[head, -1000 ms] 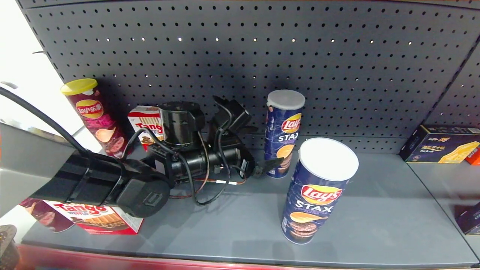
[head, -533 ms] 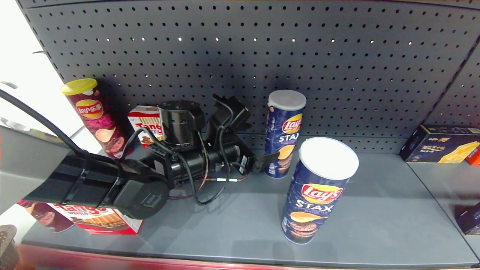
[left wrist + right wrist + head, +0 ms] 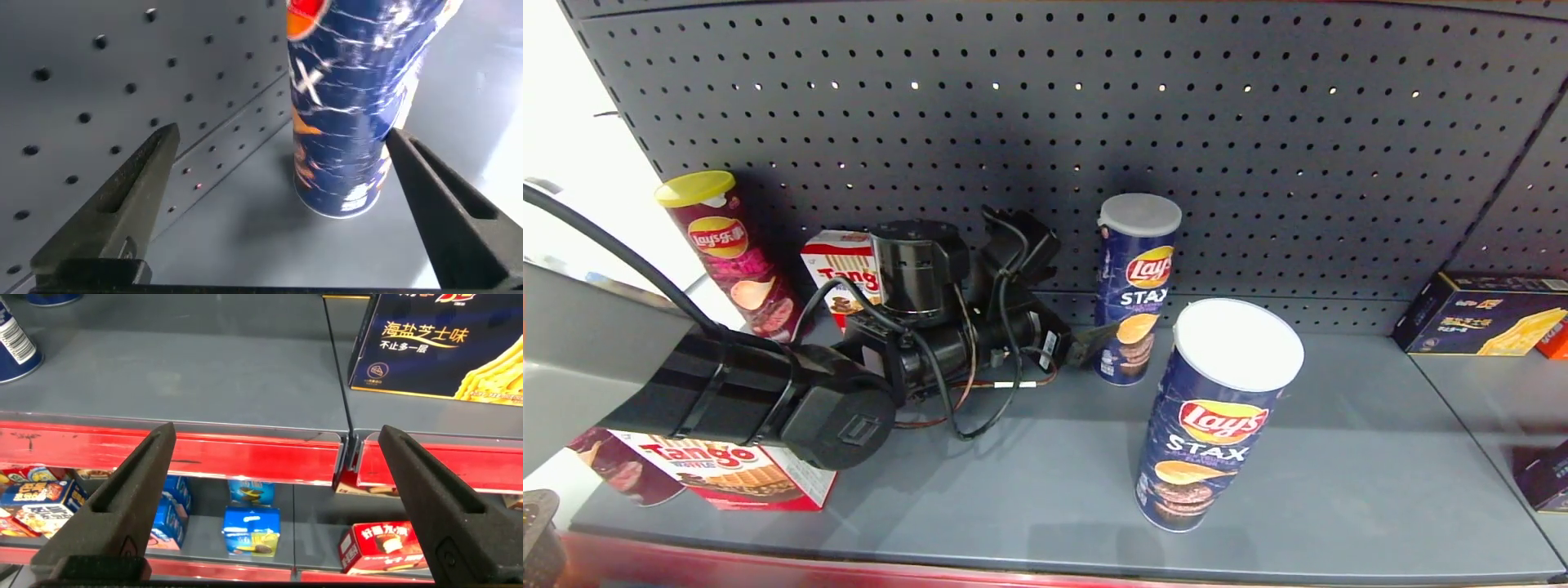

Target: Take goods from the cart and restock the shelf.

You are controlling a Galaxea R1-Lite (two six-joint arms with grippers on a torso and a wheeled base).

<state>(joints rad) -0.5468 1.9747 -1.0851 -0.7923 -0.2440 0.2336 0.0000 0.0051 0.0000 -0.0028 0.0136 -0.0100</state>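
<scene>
Blue chip can (image 3: 1137, 286) stands upright at the back of the shelf (image 3: 1339, 457), near the pegboard (image 3: 1258, 147), which I reckon leaves front room for more stock. My left gripper (image 3: 1094, 339) is spread wide, the can just at its fingertips; I can't tell whether one touches it.

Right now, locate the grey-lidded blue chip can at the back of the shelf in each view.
Head view: the grey-lidded blue can stands upright by the pegboard, just past the left gripper.
Left wrist view: its lower body, framed between the open fingers.
Right wrist view: blue can bases at one corner; cannot tell which is it.
Shared landmark: the grey shelf board.
</scene>
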